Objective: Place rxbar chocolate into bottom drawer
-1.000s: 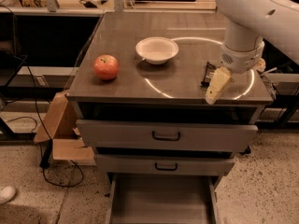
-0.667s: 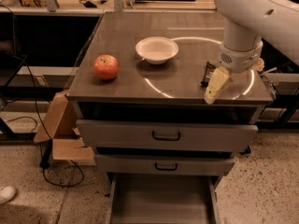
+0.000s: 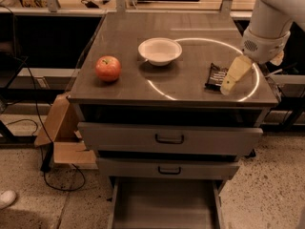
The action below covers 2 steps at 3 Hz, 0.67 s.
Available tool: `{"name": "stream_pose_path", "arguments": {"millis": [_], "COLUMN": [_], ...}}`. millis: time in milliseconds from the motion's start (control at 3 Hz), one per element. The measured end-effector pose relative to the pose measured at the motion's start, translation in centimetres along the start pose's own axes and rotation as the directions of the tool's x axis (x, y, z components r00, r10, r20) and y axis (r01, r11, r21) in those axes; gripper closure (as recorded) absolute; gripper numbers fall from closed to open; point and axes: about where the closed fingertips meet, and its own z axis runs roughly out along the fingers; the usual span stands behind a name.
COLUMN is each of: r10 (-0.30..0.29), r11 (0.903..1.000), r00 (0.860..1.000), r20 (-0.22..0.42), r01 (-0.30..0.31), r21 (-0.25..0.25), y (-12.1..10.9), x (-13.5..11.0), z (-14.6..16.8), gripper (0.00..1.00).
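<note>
In the single camera view, we look down from the front on a grey metal drawer cabinet (image 3: 119,87) with a flat, dark top. The rxbar chocolate (image 3: 217,76), a small black-wrapped bar with white lettering, lies flat on the cabinet top near the front right corner, a little in from the right edge. The gripper (image 3: 234,76), cream-coloured at the end of a white arm (image 3: 267,30) that enters from the upper right, hangs slanted just beside the bar's right side. We cannot tell whether it touches the bar, but it is open. A white bowl (image 3: 160,50) sits around the middle of the top, toward the back. A red apple (image 3: 108,68) rests near the left edge, well apart from the bar. A bright ring of reflected light (image 3: 214,42) curves across the right half of the top. Below, the two upper drawers (image 3: 169,138) with dark handles are closed. The bottom drawer (image 3: 164,206) is pulled out toward us, showing its plain grey inside. A cardboard box (image 3: 62,128) leans against the cabinet's left side, with a black cable (image 3: 57,175) on the speckled floor.
</note>
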Motion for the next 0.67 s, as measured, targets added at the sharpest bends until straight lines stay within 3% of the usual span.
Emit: {"name": "stream_pose_path", "arguments": {"millis": [333,667], "r10": [0.000,0.030], "r11": [1.0000,0.9982], "r00": [1.000,0.999], "r20": [0.031,0.009], "r01": [-0.001,-0.031], "r21": [0.005,0.052], "y": [-0.42,-0.42], "x": [-0.66,-1.08], "z": [-0.41,0.29], "gripper": [0.00,0.00]}}
